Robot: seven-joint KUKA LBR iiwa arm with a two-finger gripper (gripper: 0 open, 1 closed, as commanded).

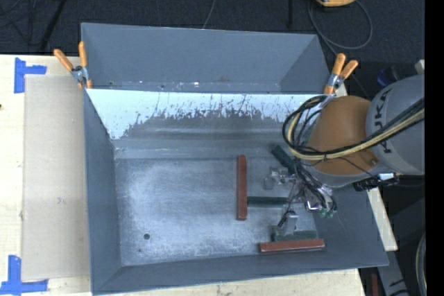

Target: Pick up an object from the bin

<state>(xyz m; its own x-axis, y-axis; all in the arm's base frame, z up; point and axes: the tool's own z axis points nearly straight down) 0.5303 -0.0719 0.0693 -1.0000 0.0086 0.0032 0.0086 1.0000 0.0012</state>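
My gripper (281, 201) hangs low at the bin's right side and is open, with one metal fingertip (273, 181) toward the back and the other (288, 220) toward the front. A thin dark green bar (263, 202) lies flat on the floor. Its right end runs into the gap between the fingertips, and whether they touch it cannot be told. A red-brown bar (241, 187) lies lengthwise just left of the green one, meeting its left end. A second red-brown bar (291, 245) lies crosswise near the front wall, with a dark green piece (300, 237) along its back edge.
The arm with its orange cover and looped cables reaches in over the bin's right wall. The bin floor's left half is bare scuffed metal with one small dark speck (147, 237).
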